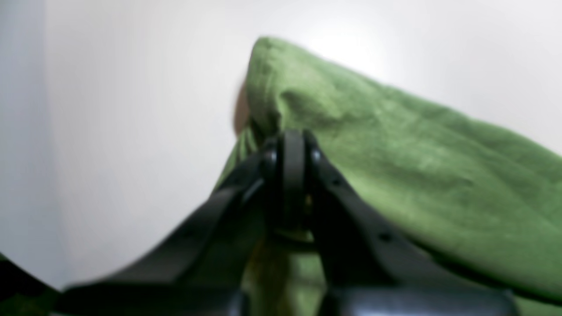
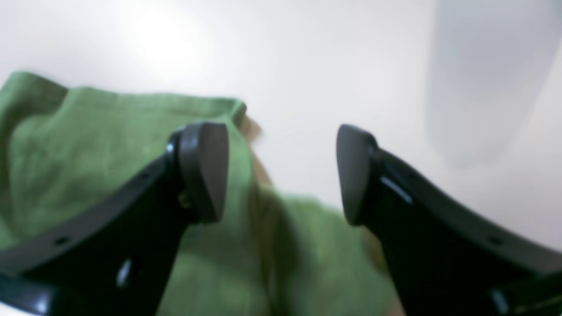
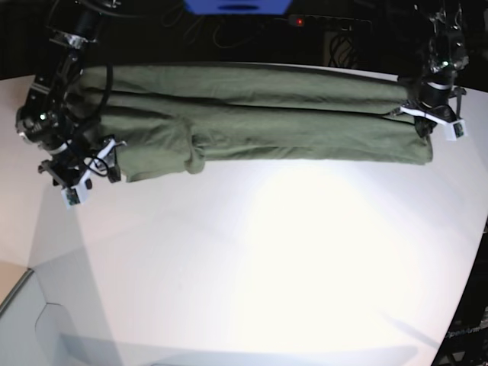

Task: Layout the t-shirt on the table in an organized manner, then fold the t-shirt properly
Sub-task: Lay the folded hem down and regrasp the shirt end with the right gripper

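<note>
The olive-green t-shirt [image 3: 267, 114] lies folded into a long band across the far part of the white table [image 3: 267, 252]. At the band's right end in the base view, my left gripper [image 3: 423, 122] is shut on the t-shirt. In the left wrist view its fingers [image 1: 293, 140] meet with green cloth [image 1: 395, 153] bunched around and rising over them. My right gripper [image 3: 107, 164] is at the band's other end. In the right wrist view its jaws [image 2: 283, 171] stand wide apart over the shirt's edge [image 2: 88, 145], holding nothing.
The table's curved edge [image 3: 465, 252] runs down the right side of the base view. A grey panel [image 3: 30, 313] sits at the lower left corner. Dark equipment, cables and a blue object [image 3: 236, 6] stand behind the table's far edge.
</note>
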Controlling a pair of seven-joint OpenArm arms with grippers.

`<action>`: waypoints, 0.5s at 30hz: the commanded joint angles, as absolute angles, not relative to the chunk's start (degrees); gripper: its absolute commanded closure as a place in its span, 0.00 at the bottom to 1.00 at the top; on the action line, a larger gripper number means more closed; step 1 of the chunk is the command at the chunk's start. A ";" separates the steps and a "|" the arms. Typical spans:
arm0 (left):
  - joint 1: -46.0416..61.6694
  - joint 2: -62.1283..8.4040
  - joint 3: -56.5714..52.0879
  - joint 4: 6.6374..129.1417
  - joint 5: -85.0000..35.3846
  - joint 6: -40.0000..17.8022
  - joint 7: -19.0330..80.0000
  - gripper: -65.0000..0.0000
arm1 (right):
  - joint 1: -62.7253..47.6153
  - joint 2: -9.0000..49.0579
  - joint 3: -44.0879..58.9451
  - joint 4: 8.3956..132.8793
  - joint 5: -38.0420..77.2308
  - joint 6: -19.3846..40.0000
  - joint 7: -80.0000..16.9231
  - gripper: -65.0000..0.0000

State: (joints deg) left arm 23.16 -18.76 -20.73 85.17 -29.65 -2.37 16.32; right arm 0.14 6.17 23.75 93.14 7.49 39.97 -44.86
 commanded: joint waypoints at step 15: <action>22.64 -19.56 -21.14 85.93 -29.76 -2.24 14.90 1.00 | 5.85 6.46 20.09 81.10 7.96 40.00 -45.41 0.40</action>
State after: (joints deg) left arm 22.92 -18.74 -20.75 85.17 -29.69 -2.35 16.29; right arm 4.84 5.69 19.86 80.18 7.53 40.03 -46.37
